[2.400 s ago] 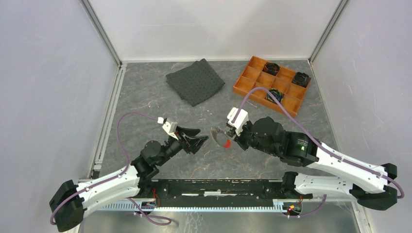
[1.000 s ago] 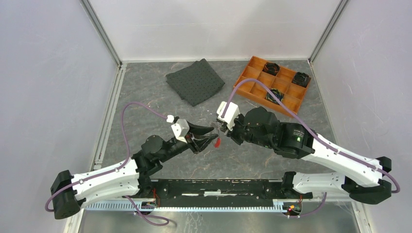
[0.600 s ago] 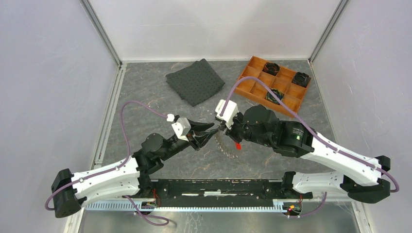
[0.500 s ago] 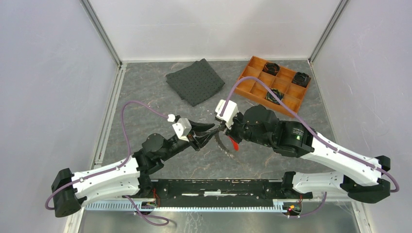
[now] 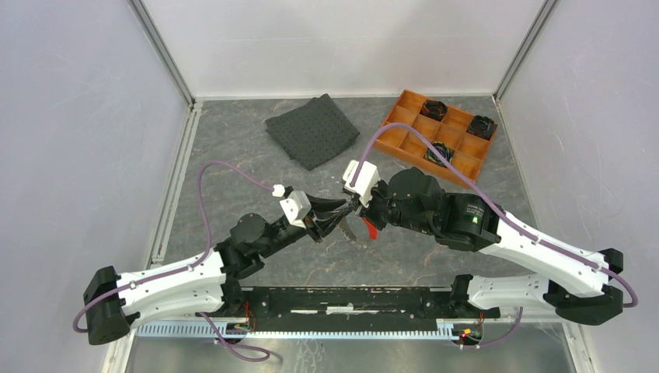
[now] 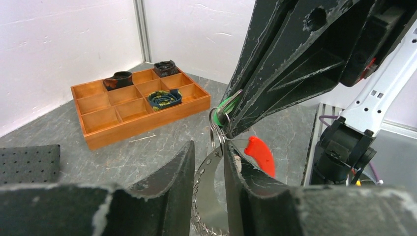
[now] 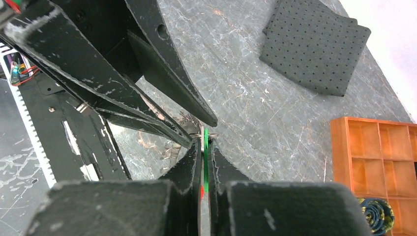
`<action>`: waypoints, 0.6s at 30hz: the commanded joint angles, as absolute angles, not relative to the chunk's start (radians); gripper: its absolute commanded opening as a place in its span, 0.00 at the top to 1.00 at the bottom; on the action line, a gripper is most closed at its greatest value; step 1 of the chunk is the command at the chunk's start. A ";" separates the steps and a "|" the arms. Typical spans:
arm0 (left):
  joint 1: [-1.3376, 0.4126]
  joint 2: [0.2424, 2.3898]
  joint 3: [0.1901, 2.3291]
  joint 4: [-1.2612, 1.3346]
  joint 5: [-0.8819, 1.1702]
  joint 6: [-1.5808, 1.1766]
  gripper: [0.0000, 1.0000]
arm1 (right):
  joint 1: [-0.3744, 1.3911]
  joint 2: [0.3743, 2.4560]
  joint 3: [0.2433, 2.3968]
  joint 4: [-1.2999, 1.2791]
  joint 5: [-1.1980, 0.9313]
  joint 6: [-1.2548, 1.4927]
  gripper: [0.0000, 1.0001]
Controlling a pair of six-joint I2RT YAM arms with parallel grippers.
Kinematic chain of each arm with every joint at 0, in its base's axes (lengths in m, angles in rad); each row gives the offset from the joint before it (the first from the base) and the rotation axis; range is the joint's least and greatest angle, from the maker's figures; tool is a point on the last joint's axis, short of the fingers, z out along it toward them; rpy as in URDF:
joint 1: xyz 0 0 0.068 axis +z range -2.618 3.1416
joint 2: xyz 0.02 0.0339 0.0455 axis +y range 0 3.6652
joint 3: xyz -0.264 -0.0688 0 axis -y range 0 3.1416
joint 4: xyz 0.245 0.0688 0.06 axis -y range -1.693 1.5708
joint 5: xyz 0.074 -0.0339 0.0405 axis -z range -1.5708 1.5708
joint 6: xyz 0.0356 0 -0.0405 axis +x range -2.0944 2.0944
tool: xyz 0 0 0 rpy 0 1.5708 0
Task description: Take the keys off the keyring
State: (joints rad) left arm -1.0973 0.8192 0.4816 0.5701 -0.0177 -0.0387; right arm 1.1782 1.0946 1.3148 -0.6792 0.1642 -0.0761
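Observation:
My right gripper [image 5: 359, 207] is shut on the green key [image 7: 205, 158] and holds the bunch above the table. The green head [image 6: 225, 104] pokes out of its fingertips [image 6: 255, 88]. The thin wire keyring [image 6: 217, 121] hangs right at those tips. A curved toothed metal blade [image 6: 209, 191] hangs from the ring. My left gripper [image 6: 209, 146] is still closing around that blade, just below the ring. The red key head [image 6: 260, 155] dangles beside my left finger and shows in the top view [image 5: 368, 228]. My left gripper [image 5: 340, 218] meets the right one tip to tip.
An orange compartment tray [image 5: 404, 128] stands at the back right with rolled-up pieces [image 5: 434, 109] of fabric in three cells. A folded dark perforated cloth [image 5: 312, 130] lies at the back centre. A black rail [image 5: 350, 299] runs along the near edge.
The red key has swung from the left of the ring to the right. My left gripper has come in under the ring and is closing around the hanging blade. My right gripper has barely moved.

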 commanded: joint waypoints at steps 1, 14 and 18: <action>-1.107 0.833 0.526 0.604 -0.033 0.029 0.67 | 1.185 1.094 1.371 -0.656 0.150 -0.075 0.99; -1.123 0.823 0.511 0.614 -0.074 0.023 0.98 | 1.186 1.070 1.355 -0.665 0.207 -0.064 0.99; -1.129 0.819 0.503 0.614 -0.083 0.018 0.98 | 1.184 1.062 1.349 -0.676 0.243 -0.060 0.99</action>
